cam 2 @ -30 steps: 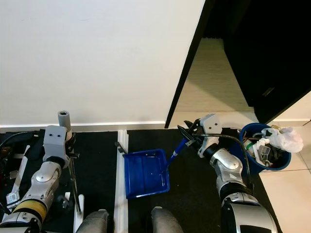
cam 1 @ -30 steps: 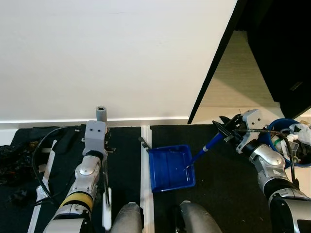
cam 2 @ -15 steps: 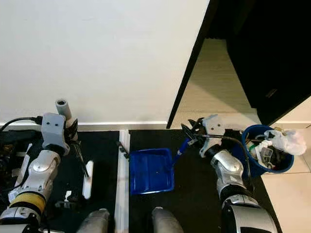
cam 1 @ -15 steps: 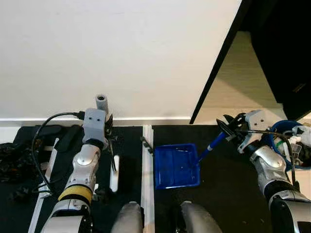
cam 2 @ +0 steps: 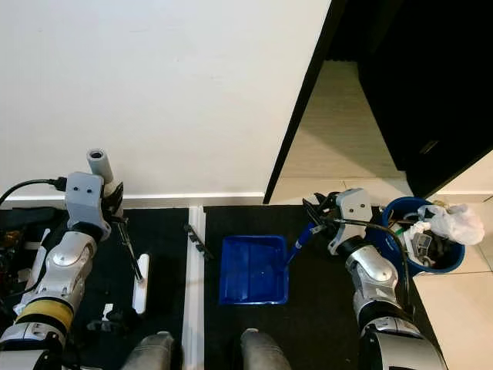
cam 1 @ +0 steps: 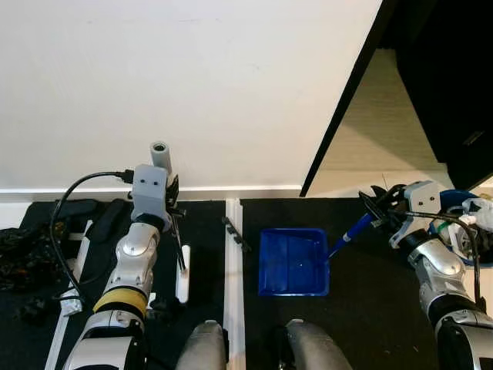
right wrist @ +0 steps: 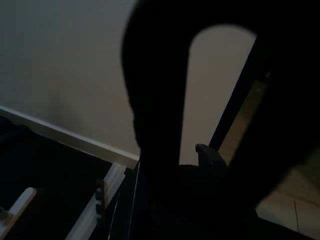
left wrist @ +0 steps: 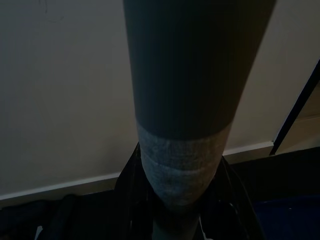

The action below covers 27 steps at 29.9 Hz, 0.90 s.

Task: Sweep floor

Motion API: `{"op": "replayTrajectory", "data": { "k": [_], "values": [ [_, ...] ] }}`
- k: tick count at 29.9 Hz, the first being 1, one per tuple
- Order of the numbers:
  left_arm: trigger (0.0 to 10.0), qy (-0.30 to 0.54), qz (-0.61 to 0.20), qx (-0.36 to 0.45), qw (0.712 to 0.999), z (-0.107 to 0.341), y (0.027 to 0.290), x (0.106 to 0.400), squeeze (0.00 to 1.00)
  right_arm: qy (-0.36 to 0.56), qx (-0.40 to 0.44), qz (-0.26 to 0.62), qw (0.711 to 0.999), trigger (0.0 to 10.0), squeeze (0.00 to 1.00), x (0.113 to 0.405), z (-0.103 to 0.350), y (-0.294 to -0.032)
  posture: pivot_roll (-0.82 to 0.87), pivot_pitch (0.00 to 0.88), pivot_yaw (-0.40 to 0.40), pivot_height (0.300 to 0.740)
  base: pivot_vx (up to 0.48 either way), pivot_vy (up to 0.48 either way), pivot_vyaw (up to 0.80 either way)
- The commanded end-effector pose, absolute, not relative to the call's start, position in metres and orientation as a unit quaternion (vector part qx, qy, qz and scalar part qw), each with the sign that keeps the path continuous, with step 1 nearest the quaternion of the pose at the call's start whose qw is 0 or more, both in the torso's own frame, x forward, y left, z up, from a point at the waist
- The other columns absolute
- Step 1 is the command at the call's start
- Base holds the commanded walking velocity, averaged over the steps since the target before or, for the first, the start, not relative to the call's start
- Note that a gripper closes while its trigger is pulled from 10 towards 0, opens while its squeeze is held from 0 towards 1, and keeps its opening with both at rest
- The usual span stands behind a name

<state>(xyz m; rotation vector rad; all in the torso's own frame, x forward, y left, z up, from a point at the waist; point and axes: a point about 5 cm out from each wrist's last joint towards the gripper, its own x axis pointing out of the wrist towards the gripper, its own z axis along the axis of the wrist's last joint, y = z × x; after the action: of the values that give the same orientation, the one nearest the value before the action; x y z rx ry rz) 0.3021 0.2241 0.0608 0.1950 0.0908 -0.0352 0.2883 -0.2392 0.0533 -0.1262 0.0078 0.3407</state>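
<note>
Blue dustpan sits flat on the black floor mat, just ahead of the robot's feet. Its blue handle runs from the pan's right edge up and to the right, so the long axis slants toward the right arm, pan end low, grip end high. Right pincer is clamped on the top of that handle, forearm reaching forward with the wrist angled inward; blue bin full of rubbish sits just right of that arm. Left pincer is closed around the broom: grey-tipped handle end points up toward the white wall, shaft runs down and slightly right to the white head on the mat. Left forearm is near vertical in view, elbow low, wrist up. White strip divides the two mats, between broom and pan.
</note>
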Motion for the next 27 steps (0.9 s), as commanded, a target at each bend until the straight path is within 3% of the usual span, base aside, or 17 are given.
{"op": "replayTrajectory", "data": {
  "k": [1,20,27],
  "values": [
    [10.0,0.032,-0.015,0.103,0.994,0.0684,0.2260,0.3057,0.00,-0.015,-0.074,0.159,0.984,10.0,0.00,0.2884,0.0596,-0.2456,0.11,0.052,-0.040,0.740,0.412,0.000,0.00],
    [10.0,0.025,-0.009,0.091,0.996,0.0700,0.2240,0.3055,0.00,-0.016,-0.079,0.161,0.984,10.0,0.00,0.2897,0.0599,-0.2428,0.11,0.051,-0.042,0.740,0.480,0.000,0.00],
    [10.0,0.020,0.001,0.072,0.997,0.0705,0.2237,0.3052,0.00,-0.008,-0.083,0.168,0.982,10.0,0.00,0.2891,0.0584,-0.2429,0.11,0.054,-0.046,0.740,0.158,0.000,0.00]
  ]
}}
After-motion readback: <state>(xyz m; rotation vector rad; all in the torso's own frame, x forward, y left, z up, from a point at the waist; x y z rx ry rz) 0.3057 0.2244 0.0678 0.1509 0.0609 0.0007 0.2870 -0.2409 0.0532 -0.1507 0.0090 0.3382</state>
